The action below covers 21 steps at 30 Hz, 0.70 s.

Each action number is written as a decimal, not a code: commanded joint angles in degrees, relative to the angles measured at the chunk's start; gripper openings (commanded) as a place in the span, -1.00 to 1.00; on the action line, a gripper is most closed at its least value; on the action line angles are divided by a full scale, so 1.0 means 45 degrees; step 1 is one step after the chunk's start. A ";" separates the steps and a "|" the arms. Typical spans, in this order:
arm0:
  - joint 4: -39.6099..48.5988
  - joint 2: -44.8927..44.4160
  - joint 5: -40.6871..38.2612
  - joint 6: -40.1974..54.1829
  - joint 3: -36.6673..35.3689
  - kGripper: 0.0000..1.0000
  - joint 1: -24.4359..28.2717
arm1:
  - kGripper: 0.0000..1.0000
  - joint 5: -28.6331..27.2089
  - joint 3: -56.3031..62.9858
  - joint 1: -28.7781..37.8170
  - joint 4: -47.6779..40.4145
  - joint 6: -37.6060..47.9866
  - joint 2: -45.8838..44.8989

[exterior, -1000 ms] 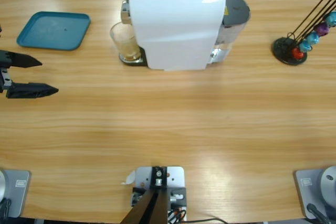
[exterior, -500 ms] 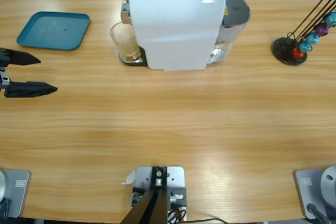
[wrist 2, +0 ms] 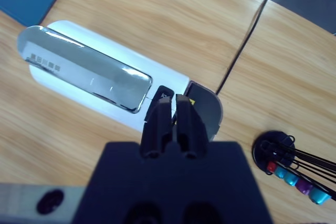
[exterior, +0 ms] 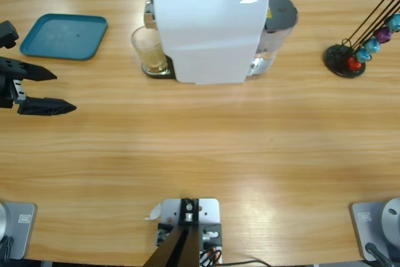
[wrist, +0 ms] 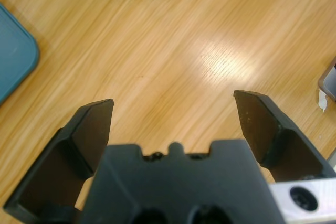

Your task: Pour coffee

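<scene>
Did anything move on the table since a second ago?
Only the two grippers, the left one open and empty. It slid a little farther in over the table from the left edge, toward the glass. It grabbed nothing. The glass with a bit of coffee under the white coffee machine, the blue tray and the capsule holder stayed put.

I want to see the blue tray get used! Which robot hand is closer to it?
Left. The left gripper hovers open just beside the blue tray. The right gripper is farther away.

One coffee machine (exterior: 209, 29), one glass (exterior: 149, 49), one tray (exterior: 62, 35).
</scene>
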 commanded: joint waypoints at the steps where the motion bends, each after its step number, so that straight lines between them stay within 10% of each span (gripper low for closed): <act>1: -0.0107 0.0535 -0.0061 -0.0054 0.0071 1.00 -0.0293 | -1.00 0.0340 0.0329 -0.0146 0.0033 0.0105 0.0703; 21: -0.0892 0.0765 -0.0081 0.0520 -0.0038 1.00 -0.0356 | -1.00 0.1004 0.1251 -0.0357 -0.0463 0.0120 0.1117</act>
